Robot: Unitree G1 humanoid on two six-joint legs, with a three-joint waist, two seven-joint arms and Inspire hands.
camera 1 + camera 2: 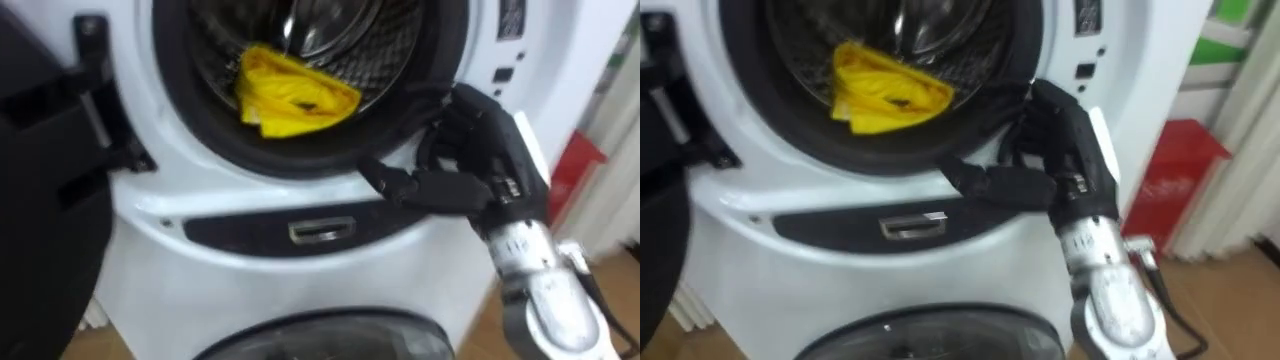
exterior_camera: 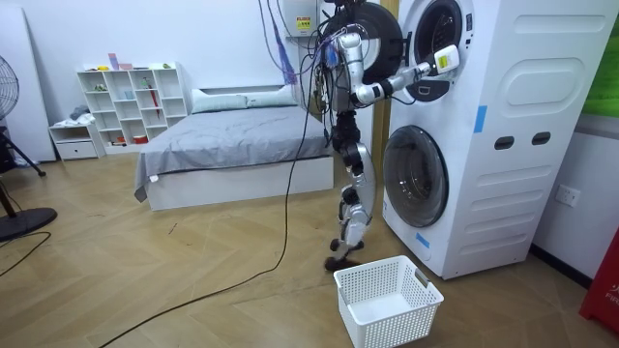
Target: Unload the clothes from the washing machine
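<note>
1. Tall white stacked washing machine (image 2: pixel 542 135), two round doors one above the other. The robot stands facing it, close in, right arm raised to the upper opening. A small blue sticker (image 2: pixel 480 118) sits on its side. The dark markings on the panel (image 1: pixel 510 20) beside the upper opening are too small to read.
2. Grey-covered bed (image 2: pixel 232 145), behind the robot.
3. White cube shelf unit (image 2: pixel 131 101) against the far wall, holding small items. Nothing written on them can be made out.
4. Black round door (image 1: pixel 40 150) of the upper drum, swung open on the robot's left.
5. White slatted plastic laundry basket (image 2: pixel 387 300), on the wooden floor just beside the robot's feet, in front of the lower door.
6. Red upright object (image 1: pixel 575 165), on the floor right of the machine. What it is cannot be told.
7. Crumpled yellow cloth (image 1: pixel 290 92), lying inside the upper steel drum, near the front, just behind the dark rubber rim (image 1: pixel 300 165). It is apart from the hand.
8. Right hand (image 1: pixel 478 150), dark, resting at the lower right of that rim. Its fingers are loose and it grasps nothing.
9. Chrome-edged recess (image 1: pixel 320 231) in the dark strip between the two doors, unlabelled as far as can be seen.
</note>
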